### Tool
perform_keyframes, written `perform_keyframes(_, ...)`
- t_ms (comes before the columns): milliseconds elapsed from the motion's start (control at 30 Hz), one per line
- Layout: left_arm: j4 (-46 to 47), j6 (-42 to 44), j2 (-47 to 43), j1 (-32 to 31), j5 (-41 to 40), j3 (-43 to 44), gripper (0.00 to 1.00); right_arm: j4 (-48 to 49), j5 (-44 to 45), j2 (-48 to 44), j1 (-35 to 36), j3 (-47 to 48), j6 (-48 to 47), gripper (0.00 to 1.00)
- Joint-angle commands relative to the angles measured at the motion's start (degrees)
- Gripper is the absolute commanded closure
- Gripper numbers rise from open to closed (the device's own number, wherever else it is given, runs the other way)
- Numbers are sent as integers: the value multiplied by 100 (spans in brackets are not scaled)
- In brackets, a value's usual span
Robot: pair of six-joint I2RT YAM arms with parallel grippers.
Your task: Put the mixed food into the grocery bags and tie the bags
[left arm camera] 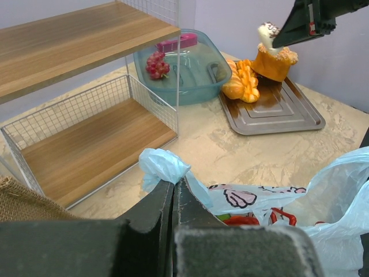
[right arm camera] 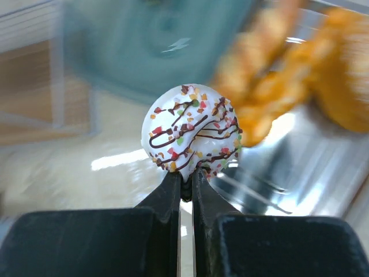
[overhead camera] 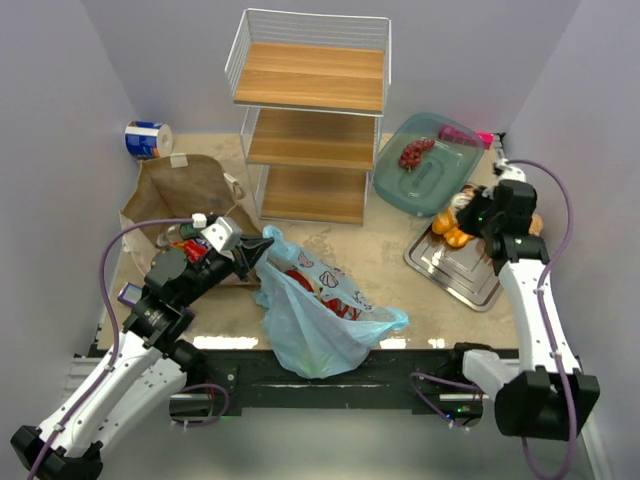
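1. Currently the left gripper (left arm camera: 174, 186) has its fingers pressed together on a bunched edge of the light-blue plastic bag (overhead camera: 318, 318). The bag lies at the near middle of the table, with red food (left arm camera: 245, 220) showing inside.
2. The right gripper (right arm camera: 185, 180) pinches a white iced pastry (right arm camera: 191, 135) with chocolate drizzle, held over the orange breads (left arm camera: 242, 81) on the silver tray (left arm camera: 277, 112) at the right.
3. The brown paper bag (overhead camera: 185, 195) stands at the left, beside the wire shelf (overhead camera: 310, 120).
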Motion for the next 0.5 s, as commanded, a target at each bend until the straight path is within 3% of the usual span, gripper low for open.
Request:
perform_keyframes(0,212,-24,-52,40,190,12,100,-89,-1804,-211,1654,621,104,100)
perform_keyframes(167,405,11,-140,40,515,-67,100,94,-3131,-26,3082,737,139,100)
perform_keyframes(300,476,38,-166,40,647,-93,100,683,-3326,184,4407,360,315,100)
perform_keyframes(467,494,38,-140,31,639,-129,100,1500,-3581,729,5421,210,490,100)
